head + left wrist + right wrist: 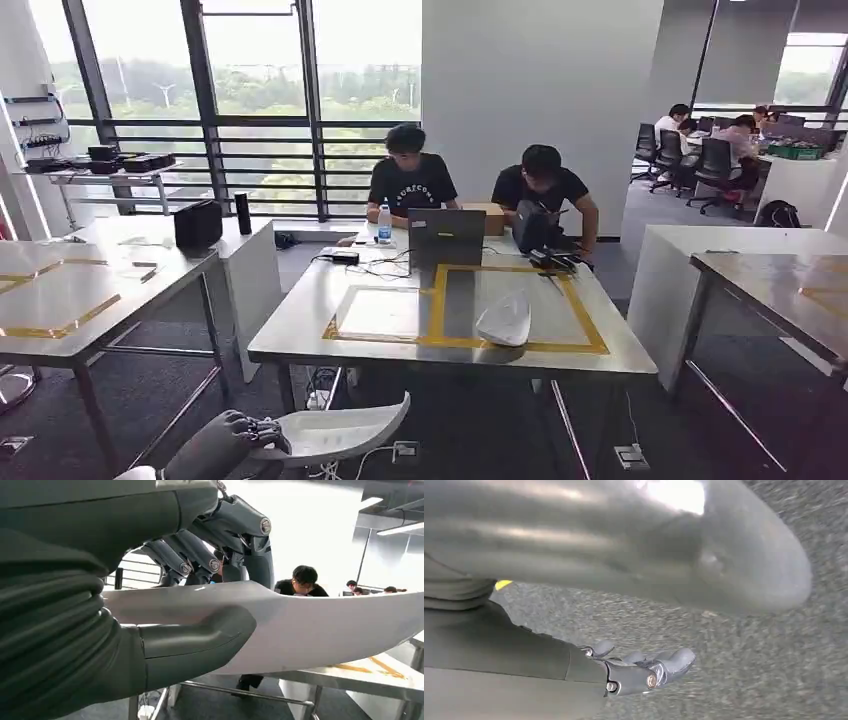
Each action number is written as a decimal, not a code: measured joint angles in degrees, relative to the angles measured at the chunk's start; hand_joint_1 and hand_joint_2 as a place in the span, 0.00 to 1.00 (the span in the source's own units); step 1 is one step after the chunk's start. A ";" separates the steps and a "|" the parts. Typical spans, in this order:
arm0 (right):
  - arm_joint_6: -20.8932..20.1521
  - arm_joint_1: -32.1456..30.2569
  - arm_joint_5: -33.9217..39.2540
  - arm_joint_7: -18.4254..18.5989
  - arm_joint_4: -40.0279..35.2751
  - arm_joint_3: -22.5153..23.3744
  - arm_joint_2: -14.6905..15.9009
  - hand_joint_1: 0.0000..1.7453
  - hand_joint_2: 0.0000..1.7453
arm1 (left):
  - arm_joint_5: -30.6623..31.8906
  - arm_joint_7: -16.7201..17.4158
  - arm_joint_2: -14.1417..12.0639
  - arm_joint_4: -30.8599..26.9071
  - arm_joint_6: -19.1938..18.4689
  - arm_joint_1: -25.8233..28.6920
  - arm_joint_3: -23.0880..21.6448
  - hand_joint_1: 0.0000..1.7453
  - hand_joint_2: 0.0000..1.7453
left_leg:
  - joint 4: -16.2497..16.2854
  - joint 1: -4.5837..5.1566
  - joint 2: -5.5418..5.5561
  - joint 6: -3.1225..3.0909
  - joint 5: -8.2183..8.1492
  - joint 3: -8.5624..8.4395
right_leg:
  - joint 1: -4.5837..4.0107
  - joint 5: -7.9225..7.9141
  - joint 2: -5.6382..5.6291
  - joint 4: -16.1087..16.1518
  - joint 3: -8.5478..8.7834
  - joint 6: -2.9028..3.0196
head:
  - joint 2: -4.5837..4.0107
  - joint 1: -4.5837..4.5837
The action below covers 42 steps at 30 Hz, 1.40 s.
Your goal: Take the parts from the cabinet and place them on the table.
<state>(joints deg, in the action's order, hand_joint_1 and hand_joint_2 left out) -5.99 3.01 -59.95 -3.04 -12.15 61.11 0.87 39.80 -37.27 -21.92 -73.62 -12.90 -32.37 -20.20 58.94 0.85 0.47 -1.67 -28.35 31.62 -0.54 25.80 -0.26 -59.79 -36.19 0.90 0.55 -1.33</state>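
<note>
Gripping a white curved shell part (pixel 335 432), left robot hand (pixel 225 440) holds it low before the steel tabletop (pixel 300 335); thumb under, fingers (pixel 200 555) over its edge. Second white part (pixel 503 320) lies inside the yellow tape square (pixel 590 330). Right robot hand (pixel 644 667) hangs over grey carpet (pixel 749 670), fingers loosely extended, holding nothing. Two people sit behind a laptop (pixel 446 238).

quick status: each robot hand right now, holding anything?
Left robot hand: holding a white curved part.
Right robot hand: holds nothing, fingers look extended.
</note>
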 joint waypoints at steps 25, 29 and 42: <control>0.09 0.35 0.61 0.39 0.04 1.03 -0.39 0.00 0.00 | 0.15 0.39 -1.07 0.00 -0.15 -0.25 -0.68 1.00 1.00 | -0.59 -1.11 -0.31 0.40 2.28 2.48 | 0.97 12.39 -0.13 -16.90 -2.42 -2.07 | 0.02 0.04; 0.24 -0.04 1.11 0.41 0.04 1.44 -0.50 0.00 0.00 | 0.15 0.31 -0.31 0.70 -0.15 -0.73 -0.87 1.00 1.00 | -0.62 -1.02 -0.24 0.66 -1.44 -2.40 | 0.90 9.62 -0.12 -7.12 -4.10 -1.53 | 0.00 -0.04; 0.37 0.03 0.96 0.39 0.09 2.38 -0.74 0.00 0.00 | 0.15 0.24 0.70 2.25 0.04 -2.66 -1.86 1.00 1.00 | 15.69 -1.00 -0.04 3.76 -12.87 8.16 | 0.98 3.16 -0.36 0.41 4.74 1.24 | 0.00 0.33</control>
<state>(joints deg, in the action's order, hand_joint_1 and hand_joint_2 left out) -5.62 3.04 -58.99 -2.64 -12.07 63.49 0.13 39.95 -37.03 -21.22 -71.36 -12.85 -35.03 -22.05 74.64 -0.15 0.43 2.10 -41.22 39.78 0.44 28.96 -0.61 -59.38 -31.45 2.14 0.55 -1.01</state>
